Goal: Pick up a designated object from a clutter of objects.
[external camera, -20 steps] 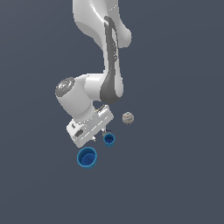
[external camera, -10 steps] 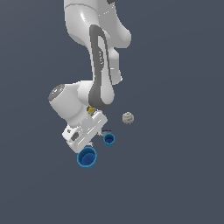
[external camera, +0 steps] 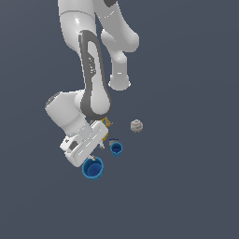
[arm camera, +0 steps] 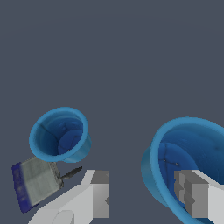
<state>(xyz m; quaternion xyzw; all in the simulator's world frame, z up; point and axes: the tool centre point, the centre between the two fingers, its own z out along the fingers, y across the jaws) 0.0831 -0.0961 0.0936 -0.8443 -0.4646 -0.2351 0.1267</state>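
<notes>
The large bright blue cup [external camera: 92,168] stands upright at the front of the clutter. In the wrist view the large cup [arm camera: 175,151] is close, with its near wall between my fingers. My gripper [arm camera: 146,194] is open: one finger [arm camera: 194,197] is inside the cup, the other [arm camera: 99,192] is outside its wall. In the exterior view my gripper [external camera: 91,158] hangs right over the cup's rim. The small blue cup [external camera: 116,148] [arm camera: 59,134] stands apart beside it. The whitish ball [external camera: 136,125] lies farther back. The yellow object [external camera: 107,122] is mostly hidden behind my wrist.
A small grey and dark blue flat piece [arm camera: 35,183] lies beside the small cup. The floor is plain dark grey all round.
My hand has moved down and toward the exterior view's left, closer onto the large blue cup. The cups and the ball have not moved.
</notes>
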